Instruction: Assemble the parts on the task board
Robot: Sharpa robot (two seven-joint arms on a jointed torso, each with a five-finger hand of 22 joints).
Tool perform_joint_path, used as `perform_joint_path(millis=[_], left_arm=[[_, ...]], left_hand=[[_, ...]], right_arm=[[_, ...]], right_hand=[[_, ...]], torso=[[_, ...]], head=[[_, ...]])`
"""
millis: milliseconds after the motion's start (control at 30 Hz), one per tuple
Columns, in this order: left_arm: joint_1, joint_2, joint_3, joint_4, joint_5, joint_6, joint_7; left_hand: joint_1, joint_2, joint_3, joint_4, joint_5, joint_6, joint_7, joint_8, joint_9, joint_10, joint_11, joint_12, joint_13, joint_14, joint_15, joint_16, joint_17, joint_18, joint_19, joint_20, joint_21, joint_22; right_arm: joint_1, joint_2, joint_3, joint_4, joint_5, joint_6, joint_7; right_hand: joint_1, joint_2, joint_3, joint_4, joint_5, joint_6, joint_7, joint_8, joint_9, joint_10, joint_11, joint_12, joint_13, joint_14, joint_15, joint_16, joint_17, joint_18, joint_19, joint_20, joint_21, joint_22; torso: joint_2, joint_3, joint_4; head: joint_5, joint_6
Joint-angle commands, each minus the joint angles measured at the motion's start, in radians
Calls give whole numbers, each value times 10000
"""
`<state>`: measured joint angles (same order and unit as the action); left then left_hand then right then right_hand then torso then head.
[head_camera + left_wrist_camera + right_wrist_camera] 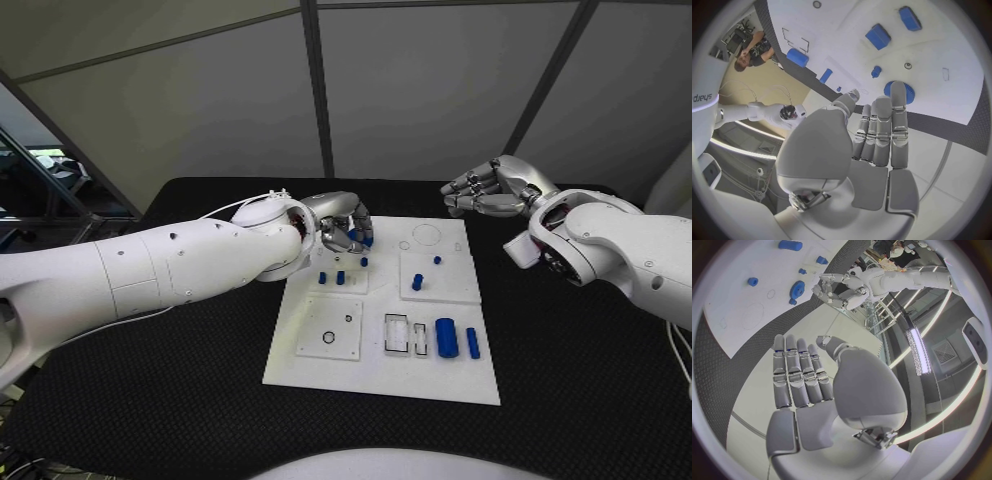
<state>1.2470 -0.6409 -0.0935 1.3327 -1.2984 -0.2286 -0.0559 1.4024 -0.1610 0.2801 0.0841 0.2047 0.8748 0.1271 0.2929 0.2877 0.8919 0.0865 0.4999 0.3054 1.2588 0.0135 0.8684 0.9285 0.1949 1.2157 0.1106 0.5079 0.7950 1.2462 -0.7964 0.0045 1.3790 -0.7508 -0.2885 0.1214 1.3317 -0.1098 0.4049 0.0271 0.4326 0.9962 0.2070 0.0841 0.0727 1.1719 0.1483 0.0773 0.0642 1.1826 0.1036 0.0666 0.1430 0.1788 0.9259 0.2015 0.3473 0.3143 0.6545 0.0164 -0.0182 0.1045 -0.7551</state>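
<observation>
The white task board (378, 375) lies in the middle of the black table (144, 400), long side running away from the robot. The left hand (335, 222) hangs over the board's far left corner, fingers bent downward around a round blue disc (361, 238) that peeks out just beside them; in the left wrist view that disc (906, 92) sits right at the fingertips (898, 90), but I cannot tell whether the hand is actually gripping it or only touching it. Just on the near side of that hand, three small blue pegs (342, 275) stand close together on the board's left half. A taller blue peg (417, 282) stands upright in the right half, with a smaller one (437, 261) just beyond it. Nearer the robot, towards the board's right edge, a thick blue cylinder (446, 337) lies flat beside a thinner blue bar (473, 343), the two side by side and almost touching, next to two rectangular outlines on the plate. The right hand (495, 190) is held off the board past its far right corner, above the table and well apart from every part; its fingers are curled in the head view and laid out straight together in the right wrist view (807, 375), with nothing in them.
</observation>
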Motion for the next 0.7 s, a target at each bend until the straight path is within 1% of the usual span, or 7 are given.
perform_joint_path(millis=[33, 167, 267, 300, 400, 567, 700], left_arm=[[-28, 101, -47, -82, -1484, 167, 728], [-87, 259, -85, -250, -1839, 385, 723], [-122, 359, -97, -387, -2029, 572, 695], [-127, 379, -99, -415, -2068, 610, 685], [-142, 435, -103, -480, -2236, 719, 641], [-152, 516, -105, -556, -2403, 815, 547], [-169, 623, -106, -685, -2520, 906, 426]], left_hand=[[-25, -170, -28, 77, 9, 231, -36, -271, -312, 187, 5, -293, -409, 631, -39, 1329, 688, -332, 669, -65, 1412, 1070], [-13, -184, -117, 101, -21, 412, -65, -457, -515, 270, -28, -533, -707, 1135, -78, 2384, 1299, -580, 1284, -93, 3019, 2288], [6, -178, -171, 108, -39, 505, -61, -564, -625, 314, -19, -677, -875, 1361, -80, 2876, 1577, -710, 1577, -106, 3867, 2940], [10, -169, -191, 113, -41, 539, -66, -596, -659, 317, -18, -731, -931, 1428, -82, 3016, 1652, -744, 1651, -108, 4093, 3117], [28, -156, -248, 114, -43, 605, -74, -689, -747, 377, -12, -845, -1064, 1692, -85, 3531, 2031, -861, 1894, -115, 4848, 3690], [52, -143, -306, 109, -43, 618, -70, -816, -846, 403, -5, -971, -1197, 1884, -87, 3901, 2270, -931, 2039, -119, 5321, 4065], [135, -79, -279, 77, -29, 635, -9, -896, -907, 386, 32, -1079, -1293, 1998, -66, 4128, 2429, -950, 2072, -107, 5460, 4192]], right_arm=[[18, 8, 6, 17, -139, 75, 119], [18, 22, 6, 22, -152, 77, 108], [18, 30, 6, 34, -157, 79, 102], [18, 31, 6, 34, -158, 79, 100], [18, 37, 6, 34, -159, 86, 96], [18, 35, 6, 39, -160, 85, 86], [19, 44, 6, 47, -160, 90, 88]], right_hand=[[120, 1, 8, -63, -20, 84, -8, 54, 11, 11, -85, 40, -7, 0, -46, -15, -9, 13, 63, 3, -46, -6], [115, -5, 2, -63, -24, 82, -5, 53, 10, 12, -83, 40, -7, 2, -46, -14, -10, 11, 64, 3, -46, -6], [107, -10, -5, -62, -27, 79, -1, 50, 8, 12, -80, 40, -7, 4, -45, -14, -11, 10, 67, 3, -47, -6], [107, -10, -5, -62, -27, 79, -1, 50, 8, 12, -80, 40, -7, 4, -45, -14, -11, 10, 67, 3, -47, -6], [99, -11, -9, -58, -28, 77, 2, 48, 6, 12, -77, 39, -8, 5, -43, -14, -12, 8, 68, 4, -47, -7], [85, -10, -17, -51, -29, 72, 7, 44, 3, 11, -73, 38, -9, 8, -41, -14, -14, 6, 71, 4, -49, -8], [85, -10, -17, -51, -29, 72, 7, 44, 3, 11, -73, 38, -9, 8, -41, -14, -14, 6, 71, 4, -49, -8]], torso=[[12, -5, 12], [4, -3, 17], [12, -3, -1], [9, -3, 0], [5, 0, 0], [5, 6, 24], [-8, 7, 15]], head=[[-15, -11], [-13, -10], [-11, -3], [-25, -40], [-24, -69], [-63, -42], [-40, -82]])
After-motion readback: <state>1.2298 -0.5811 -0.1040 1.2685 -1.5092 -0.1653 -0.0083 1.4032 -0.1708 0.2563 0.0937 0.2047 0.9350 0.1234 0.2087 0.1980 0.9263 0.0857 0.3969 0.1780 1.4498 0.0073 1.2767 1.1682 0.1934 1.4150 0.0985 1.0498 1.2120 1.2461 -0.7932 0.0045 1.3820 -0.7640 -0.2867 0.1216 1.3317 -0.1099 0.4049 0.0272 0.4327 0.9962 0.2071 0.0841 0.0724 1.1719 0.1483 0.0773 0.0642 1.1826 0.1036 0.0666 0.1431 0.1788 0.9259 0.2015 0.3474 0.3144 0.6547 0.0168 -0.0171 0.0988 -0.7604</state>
